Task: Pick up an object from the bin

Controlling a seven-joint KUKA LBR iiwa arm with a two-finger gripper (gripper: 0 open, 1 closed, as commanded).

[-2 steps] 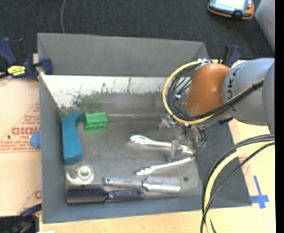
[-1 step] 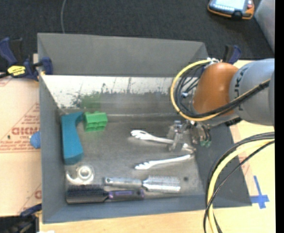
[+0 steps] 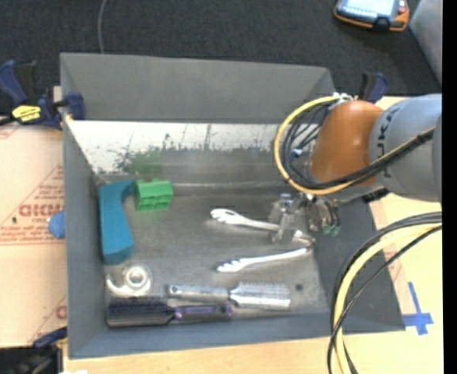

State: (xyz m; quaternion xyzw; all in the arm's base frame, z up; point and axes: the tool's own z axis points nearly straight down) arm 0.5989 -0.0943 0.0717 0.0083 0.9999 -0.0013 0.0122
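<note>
Our pincer [image 3: 299, 223] hangs low at the right of the bin [image 3: 197, 92], over the handle end of the upper white utensil [image 3: 240, 221], with the lower white utensil [image 3: 260, 261] just nearer. We cannot tell whether it is released or clenched. We judge a good grasp wants that handle centred, the lower utensil left clear, then a straight lift

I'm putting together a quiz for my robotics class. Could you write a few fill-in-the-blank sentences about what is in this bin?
1. The block beside the blue tool is ____ in colour.
2. The gripper hangs over the bin at the view's ____ side.
3. The white utensils lying near the gripper number ____.

Missing words: green; right; two.
</note>
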